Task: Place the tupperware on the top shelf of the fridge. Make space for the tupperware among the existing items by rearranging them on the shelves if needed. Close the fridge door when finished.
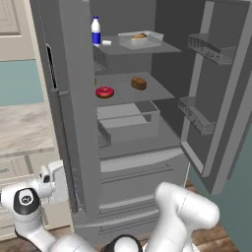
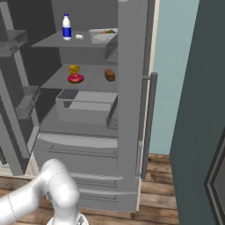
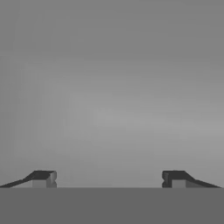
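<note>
- I see the fridge standing with both doors open.
- The top shelf carries the tupperware, right of the white bottle.
- My pincer faces a plain grey surface, fingertips spread wide, holding nothing.

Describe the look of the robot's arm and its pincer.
The arm is glossy white with rounded, tube-like segments and dark joints; one joint cap is black with a small pale ring mark. No cables show. The pincer has two small dark, blocky finger tips with lighter grey faces.
</note>
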Motion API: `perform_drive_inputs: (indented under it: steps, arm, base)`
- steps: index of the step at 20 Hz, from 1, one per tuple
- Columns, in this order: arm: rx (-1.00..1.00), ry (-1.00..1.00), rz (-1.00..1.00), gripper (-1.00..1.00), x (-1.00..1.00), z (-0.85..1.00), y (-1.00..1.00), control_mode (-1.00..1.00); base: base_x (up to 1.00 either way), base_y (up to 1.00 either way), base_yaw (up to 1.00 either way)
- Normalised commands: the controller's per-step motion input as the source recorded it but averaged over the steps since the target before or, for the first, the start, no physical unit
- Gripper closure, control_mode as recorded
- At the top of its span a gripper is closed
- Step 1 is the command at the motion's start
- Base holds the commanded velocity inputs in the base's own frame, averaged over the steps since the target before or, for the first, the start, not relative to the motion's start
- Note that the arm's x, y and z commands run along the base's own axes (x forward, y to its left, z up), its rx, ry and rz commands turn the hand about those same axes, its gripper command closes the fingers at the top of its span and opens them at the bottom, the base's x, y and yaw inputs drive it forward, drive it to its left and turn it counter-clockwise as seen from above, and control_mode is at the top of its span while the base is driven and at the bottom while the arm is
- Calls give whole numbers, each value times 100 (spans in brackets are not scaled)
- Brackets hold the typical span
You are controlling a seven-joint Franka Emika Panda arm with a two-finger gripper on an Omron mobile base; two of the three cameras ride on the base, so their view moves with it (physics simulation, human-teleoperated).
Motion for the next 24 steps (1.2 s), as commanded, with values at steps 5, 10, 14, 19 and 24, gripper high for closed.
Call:
perform_drive_inputs:
  steps: [5,10,14,19,24]
  arm:
    - [5,-18,0,-100,0,31,-60,-100]
    - [5,-21,0,-100,4,44,-56,-100]
    - [2,-15,0,-100,0,49,-52,-100]
    - [1,-5,0,-100,0,56,-57,-100]
    - [1,0,0,-100,17,73,-47,-100]
  base:
    - [0,0,0]
    - [0,0,0]
    - [0,0,0]
    - [0,0,0]
    - [0,0,0]
